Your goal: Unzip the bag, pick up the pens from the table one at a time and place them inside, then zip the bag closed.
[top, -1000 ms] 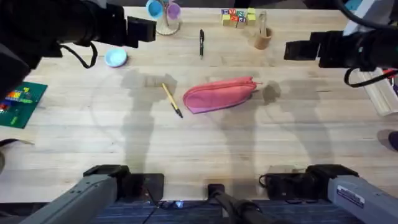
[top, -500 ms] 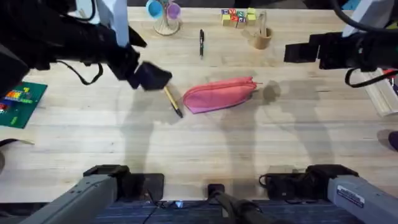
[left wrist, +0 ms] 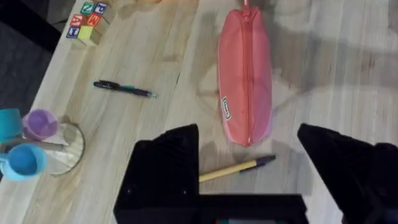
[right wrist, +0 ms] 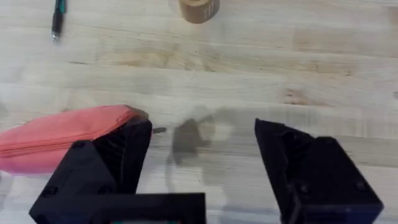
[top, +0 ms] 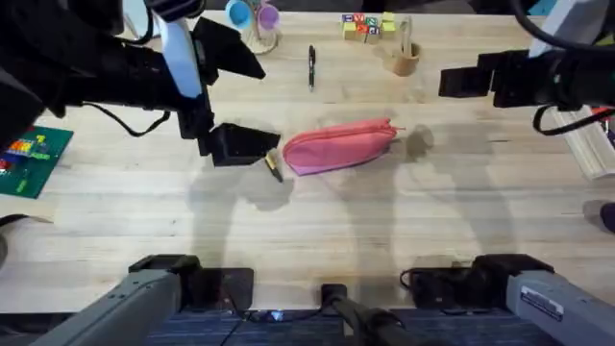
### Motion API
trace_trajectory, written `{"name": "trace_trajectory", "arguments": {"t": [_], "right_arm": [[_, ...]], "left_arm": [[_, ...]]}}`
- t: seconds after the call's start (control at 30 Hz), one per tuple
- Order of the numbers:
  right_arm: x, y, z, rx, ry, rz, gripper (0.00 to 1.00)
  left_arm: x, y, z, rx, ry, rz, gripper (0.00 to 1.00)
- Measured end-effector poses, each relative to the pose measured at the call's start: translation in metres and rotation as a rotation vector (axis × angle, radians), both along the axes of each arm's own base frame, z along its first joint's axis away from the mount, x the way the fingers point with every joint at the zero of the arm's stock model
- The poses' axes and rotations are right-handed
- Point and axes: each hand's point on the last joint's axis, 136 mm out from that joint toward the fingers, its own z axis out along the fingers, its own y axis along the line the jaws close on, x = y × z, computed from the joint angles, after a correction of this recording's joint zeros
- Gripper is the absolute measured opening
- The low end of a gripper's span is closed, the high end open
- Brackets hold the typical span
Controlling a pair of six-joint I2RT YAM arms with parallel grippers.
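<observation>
Since one second ago: left gripper [top: 252, 144] has swung from the far-left edge of the bench [top: 307, 231] over to the near end of the bag [top: 338, 146]; right arm, bag and both pens unchanged.

Item 1, left gripper [left wrist: 249, 168]. Fingers spread wide, holding nothing, high above the yellow pen [left wrist: 236, 168] just short of the bag's end.

Item 2, yellow pen [top: 274, 165]. Flat on the bench, just beside the bag's left end; only its dark tip clears the gripper in the overhead view.

Item 3, bag [left wrist: 246, 74]. Coral-pink pouch, lying flat mid-bench, zipper shut along its top edge.

Item 4, right gripper [right wrist: 202, 162]. Fingers open, empty, hovering to the right of the bag's [right wrist: 68, 140] right end, apart from it.

Item 5, black pen [top: 311, 67]. Far side of the bench, well apart from the bag.

Risks (judgement): the bag is not yet unzipped, so a pen lifted now would have nowhere to go. Open fingers lowered beside the yellow pen could nudge it under the pouch. A one-sided tug on the zipper could drag the soft bag unless the other arm pins it.

Hard to make out: the zipper pull, apparently at the bag's right end, is too small to place surely; most of the yellow pen sits under the left gripper from overhead.
</observation>
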Motion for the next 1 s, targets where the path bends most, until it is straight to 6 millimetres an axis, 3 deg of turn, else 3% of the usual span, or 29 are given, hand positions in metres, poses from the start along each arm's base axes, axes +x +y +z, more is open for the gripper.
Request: {"name": "trace_trajectory", "arguments": {"t": [1.0], "right_arm": [[0.0, 0.0, 0.0, 0.0, 0.0, 0.0, 0.995]], "left_arm": [[-0.003, -0.013, 0.012, -0.092, -0.026, -0.071, 0.994]]}}
